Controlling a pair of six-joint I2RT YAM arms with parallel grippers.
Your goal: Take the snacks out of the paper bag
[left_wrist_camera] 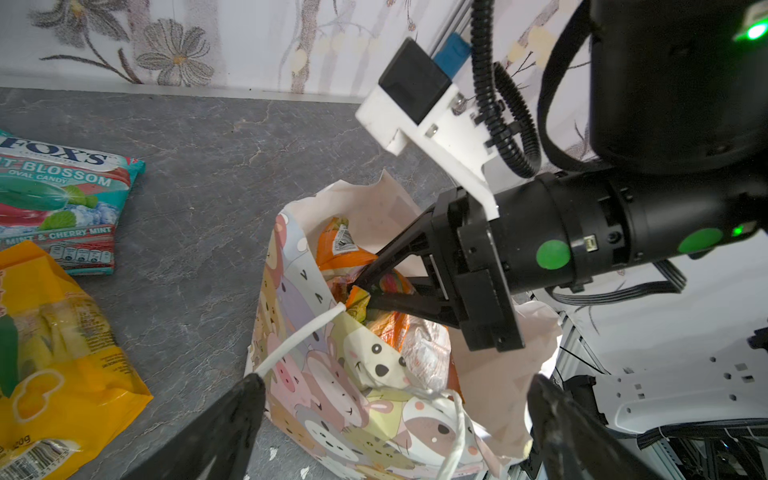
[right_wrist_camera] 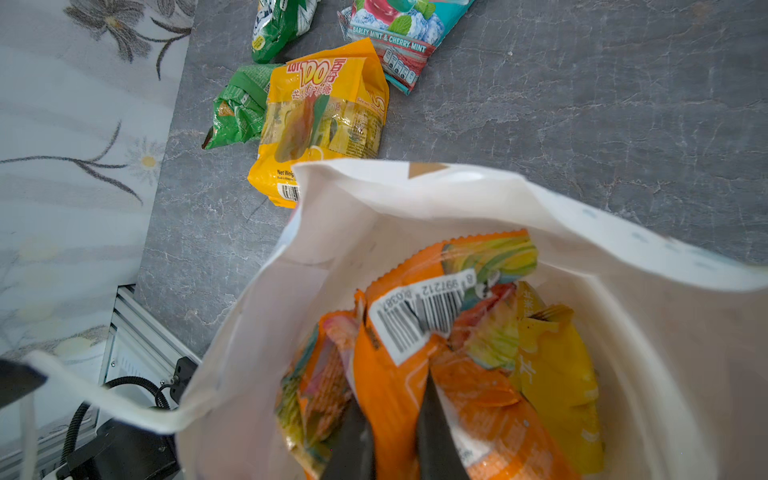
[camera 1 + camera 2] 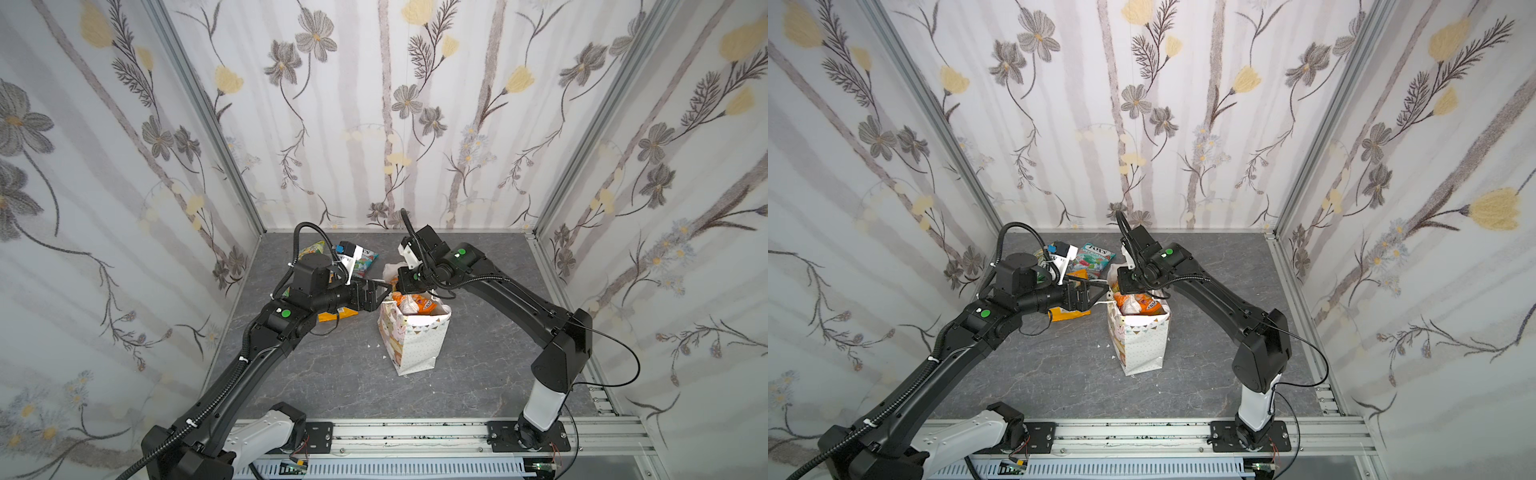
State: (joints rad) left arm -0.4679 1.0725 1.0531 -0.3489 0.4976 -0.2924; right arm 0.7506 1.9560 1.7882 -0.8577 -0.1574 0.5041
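Four snacks lie out on the table (image 3: 332, 374), left of the bag (image 3: 415, 345): a green packet (image 2: 237, 109), a second green packet (image 2: 279, 25), a yellow packet (image 2: 324, 120) and a FOX'S packet (image 3: 1092, 259), close together, the yellow one just beside the bag's rim. Next to them the left gripper (image 1: 395, 388) hangs at the bag's left edge, jaws spread wide and holding nothing. A cord handle (image 1: 299, 336) runs up to one fingertip, but whether it is hooked there cannot be told. The bag stands upright at mid-table with its mouth open. At least two snacks remain inside, among them an orange packet (image 2: 386, 374) and a yellow pouch (image 2: 557, 374). From the right, the right gripper (image 1: 362, 292) reaches down into the mouth, its jaws pinched on the upper part of the orange packet. The step in hand appears to be the fifth extraction, with the grasp made and the lift not yet begun. The next move probably calls for a straight upward pull until the packet clears the rim, then a carry leftward to the pile. The light bag may rise or tip with the packet, so the left gripper would do well to steady the rim or handle.
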